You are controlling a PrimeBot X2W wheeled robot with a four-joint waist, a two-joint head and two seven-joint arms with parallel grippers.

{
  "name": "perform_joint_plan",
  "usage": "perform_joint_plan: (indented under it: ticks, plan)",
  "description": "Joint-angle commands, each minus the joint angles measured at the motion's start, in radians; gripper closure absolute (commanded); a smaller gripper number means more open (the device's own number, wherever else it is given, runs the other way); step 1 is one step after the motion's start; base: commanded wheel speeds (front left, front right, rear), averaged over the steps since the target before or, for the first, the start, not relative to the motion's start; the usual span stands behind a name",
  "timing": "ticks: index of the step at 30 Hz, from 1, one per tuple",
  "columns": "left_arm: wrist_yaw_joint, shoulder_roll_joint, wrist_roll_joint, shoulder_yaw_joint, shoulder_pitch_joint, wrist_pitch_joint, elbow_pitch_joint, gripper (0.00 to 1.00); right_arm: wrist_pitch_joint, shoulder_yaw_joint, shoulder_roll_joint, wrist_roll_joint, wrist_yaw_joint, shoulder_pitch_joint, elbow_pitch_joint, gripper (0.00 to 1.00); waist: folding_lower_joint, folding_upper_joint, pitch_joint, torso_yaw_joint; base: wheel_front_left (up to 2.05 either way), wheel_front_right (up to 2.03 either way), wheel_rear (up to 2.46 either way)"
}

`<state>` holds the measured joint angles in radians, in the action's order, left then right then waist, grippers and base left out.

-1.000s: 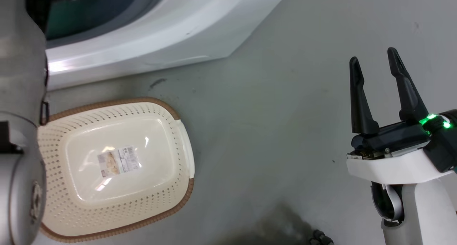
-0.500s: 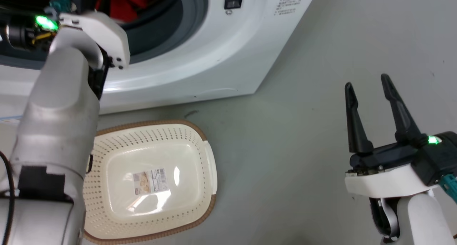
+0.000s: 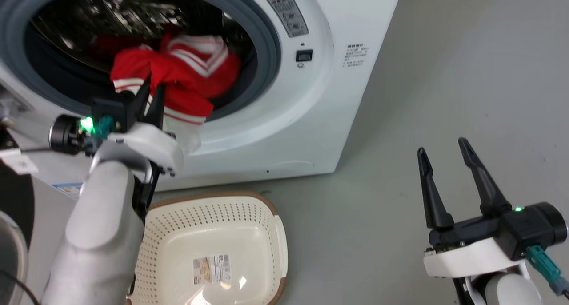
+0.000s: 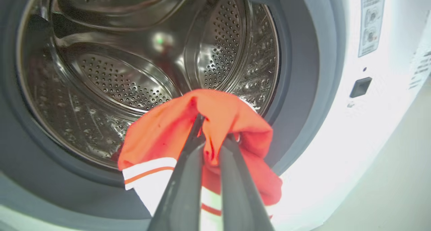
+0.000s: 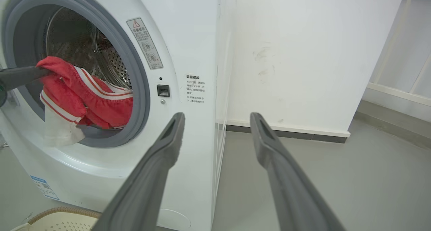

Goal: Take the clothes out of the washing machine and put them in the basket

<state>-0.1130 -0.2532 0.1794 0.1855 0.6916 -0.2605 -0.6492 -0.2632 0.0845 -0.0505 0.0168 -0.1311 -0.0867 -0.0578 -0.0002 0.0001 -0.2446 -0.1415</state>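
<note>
Where the left gripper (image 3: 151,89) sits: at the lower left of the drum mouth, on the end of a pale forearm that rises from the bottom left of the head view.
Left jaws: closed almost together on a fold of red cloth, which stands up between the two dark fingers in the left wrist view.
Clothes (image 3: 186,74): a bright red bundle with white stripe trim, bunched in the mouth of the washing machine (image 3: 311,96). It lies over the lower lip of the grey gasket (image 3: 266,42), and a white part hangs down over the machine's front. How many pieces make up the bundle cannot be told.
Drum (image 4: 118,83): perforated steel, behind the red cloth.
Basket (image 3: 178,225): on the floor (image 3: 378,185) just in front of the machine, below the drum mouth. Its left side is hidden behind the forearm, and a paper label (image 3: 212,268) shows on its bottom.
Right gripper (image 3: 442,149): over the floor at the lower right of the head view, well apart from the basket and the machine, fingers pointing up that view.
Right jaws: spread wide, with nothing between them.
</note>
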Motion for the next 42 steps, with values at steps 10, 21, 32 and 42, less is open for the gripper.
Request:
perform_joint_plan:
  ticks: [10, 21, 32, 42]
  plan:
    - [0.05, -0.026, 0.036, -0.014, -0.297, 0.082, 0.401, 1.0, -0.002, -0.007, 0.001, -0.017, 0.001, 0.083, 0.011, 0.0, 0.0002, -0.0001, 0.128, 0.061, 0.0, 0.0, 0.0]
    - [0.106, -0.072, 0.035, -0.024, -0.5, 0.2, 0.784, 1.0, -0.002, -0.002, 0.001, -0.018, 0.001, 0.126, 0.019, 0.0, 0.0002, -0.0001, 0.182, 0.089, 0.0, 0.0, 0.0]
    - [0.113, -0.077, 0.04, -0.007, -0.568, 0.216, 0.889, 1.0, -0.002, 0.001, 0.001, -0.02, 0.001, 0.122, 0.017, 0.0, 0.0002, -0.0001, 0.174, 0.088, 0.0, 0.0, 0.0]
    - [0.104, -0.054, 0.047, 0.052, -0.615, 0.209, 0.84, 1.0, -0.002, -0.004, 0.001, -0.025, 0.001, 0.091, 0.008, 0.0, 0.0002, -0.0001, 0.119, 0.083, 0.0, 0.0, 0.0]
